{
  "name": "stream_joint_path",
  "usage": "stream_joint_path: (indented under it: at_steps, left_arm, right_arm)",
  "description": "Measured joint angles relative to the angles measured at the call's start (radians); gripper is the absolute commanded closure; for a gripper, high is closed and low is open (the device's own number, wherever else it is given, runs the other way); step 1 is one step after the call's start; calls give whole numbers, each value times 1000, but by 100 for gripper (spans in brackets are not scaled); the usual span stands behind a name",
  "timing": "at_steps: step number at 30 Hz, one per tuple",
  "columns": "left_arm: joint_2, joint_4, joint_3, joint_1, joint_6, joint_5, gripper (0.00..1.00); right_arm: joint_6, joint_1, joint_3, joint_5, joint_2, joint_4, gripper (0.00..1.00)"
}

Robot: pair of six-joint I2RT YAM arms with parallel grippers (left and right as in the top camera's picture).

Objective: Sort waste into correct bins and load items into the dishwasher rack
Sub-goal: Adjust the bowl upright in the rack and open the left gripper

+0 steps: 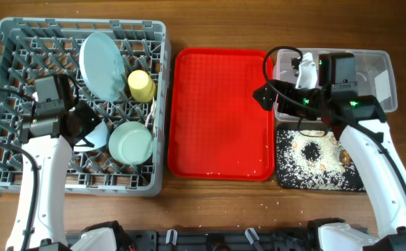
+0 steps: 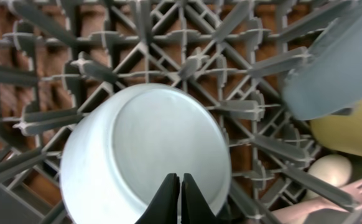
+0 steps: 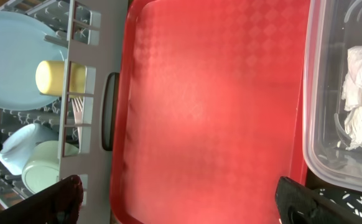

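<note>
The left hand [image 2: 180,198], pinched shut and empty, hangs over an upside-down pale blue bowl [image 2: 143,149] in the big grey peg rack [image 1: 1,167]. The right hand [image 3: 184,202], wide open, hangs over the flat red tray [image 3: 218,93] on the brown wooden counter [image 1: 210,202].

I can read no text, brand, number or sign in any of my three views. The only candidate is a white rectangular patch [image 1: 383,84] on the right end of the clear tub [image 1: 370,59]. From overhead it is too small for me to make out any print on it.
</note>
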Motion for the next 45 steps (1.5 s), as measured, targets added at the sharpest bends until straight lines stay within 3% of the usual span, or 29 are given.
stream_joint_path:
  at_steps: [8, 11, 12, 13, 14, 15, 17, 18, 19, 20, 21, 25, 45]
  left_arm:
    - [49, -154, 0, 0, -37, -58, 95]
    - [-18, -177, 0, 0, -40, -57, 84]
    - [-54, -177, 0, 0, -45, -50, 41]
    - [-97, -168, 2, 0, -46, -24, 16]
    - [-143, -149, 8, 0, -47, 5, 0]
    - [-185, -136, 16, 0, -48, 35, 6]
    - [-238, -134, 23, 0, -51, 75, 86]
    - [-275, -150, 26, 0, -54, 126, 88]
    - [-283, -171, 29, 0, -55, 167, 78]
    - [-285, -202, 29, -5, -55, 237, 57]
    - [-283, -213, 29, -16, -51, 288, 0]
    - [-268, -219, 29, -46, -54, 348, 0]
    - [-249, -219, 29, -46, -53, 363, 0]
  right_arm:
    - [0, 0, 0, -2, 0, -2, 0]
    - [0, 0, 0, -2, 0, 0, 0]
    - [0, 0, 0, -2, 0, 0, 0]
    - [0, 0, 0, -2, 0, -1, 0]
    - [0, 0, 0, -2, 0, 0, 0]
    - [0, 0, 0, -2, 0, 0, 0]
    - [0, 0, 0, -2, 0, 0, 0]
    - [0, 0, 0, -2, 0, 0, 0]
    - [0, 0, 0, -2, 0, 0, 0]
    - [0, 0, 0, -2, 0, 0, 0]
    - [0, 0, 0, -2, 0, 0, 0]
    - [0, 0, 0, -2, 0, 0, 0]
    - [0, 0, 0, -2, 4, 0, 0]
